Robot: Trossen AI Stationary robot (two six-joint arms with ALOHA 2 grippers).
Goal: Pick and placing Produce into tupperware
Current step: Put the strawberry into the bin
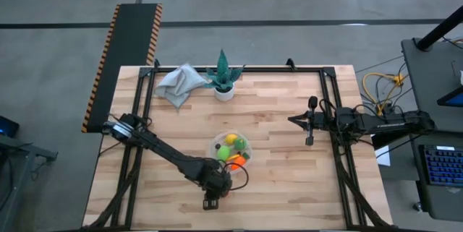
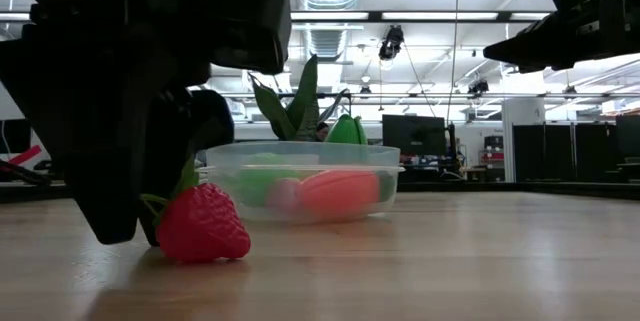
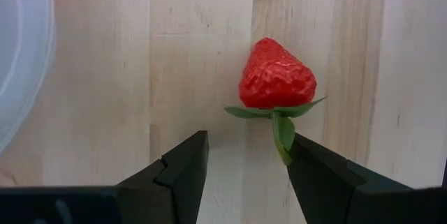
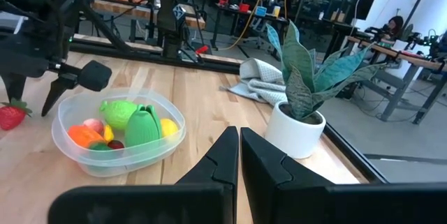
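Produce is mostly lying inside the round clear plastic tupperware (image 1: 230, 147) already: green pieces, a yellow one and an orange one are showing through its wall. One piece is still sitting outside, a red toy strawberry with green leaves (image 3: 277, 76), resting on the wooden tabletop (image 1: 289, 174) just ahead of the left tool (image 3: 244, 175). That tool is hanging low over the board with its two dark fingers (image 3: 171, 175) spread apart and nothing between them; the strawberry's leafy stem is lying nearest the gap and leaning towards one finger rather than centred. The tupperware is standing just off to the tool's side, its rim showing at the edge of the wrist view.

To do this pick well, I judge the tool should be shifting sideways until the berry's widest part lines up with the middle of the gap, then advancing so the fingers are closing on the red body, not on the thin leaves, which look likely to slip. A lift clear of the rim should come before crossing to the tupperware.

The right tool (image 4: 239, 155) is waiting well away, raised above the tabletop beyond the tupperware, clenched on nothing.
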